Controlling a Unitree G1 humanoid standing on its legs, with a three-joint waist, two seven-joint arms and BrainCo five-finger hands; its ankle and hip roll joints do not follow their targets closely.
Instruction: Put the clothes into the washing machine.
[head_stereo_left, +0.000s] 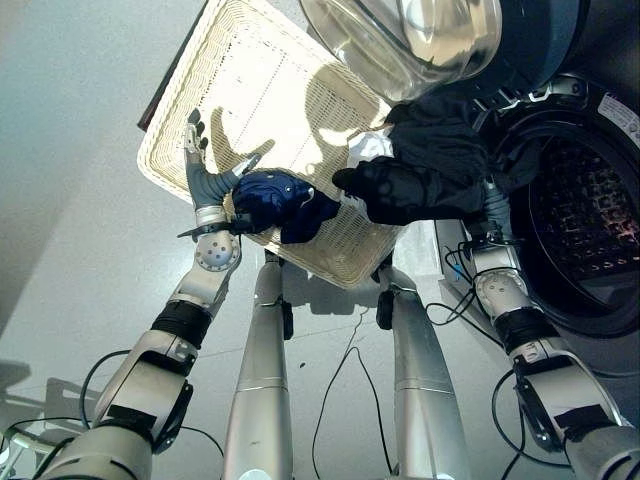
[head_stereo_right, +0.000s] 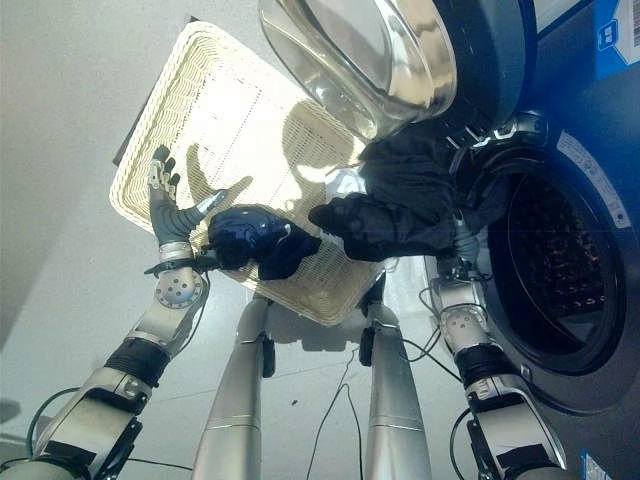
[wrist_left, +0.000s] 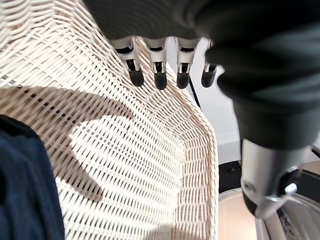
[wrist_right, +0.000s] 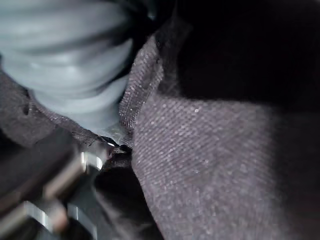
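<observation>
R hand is buried in the black garment; its fingers are hidden under the cloth in the head views, but in the R wrist view they're mostly closed & grip the cloth. That garment hangs bunched between the wicker basket rim and the washing machine drum opening, long axis running roughly from basket toward drum, upper end under the open glass door. Drum lies just beyond the R hand on its far side, so R arm is clearly the nearer one for the push in; forearm rises steeply beside the opening. L hand is over the basket floor, fingers straight & spread, holding nothing. The dark blue garment sits in the basket just beside L wrist, on the thumb side, likely next pick.
</observation>
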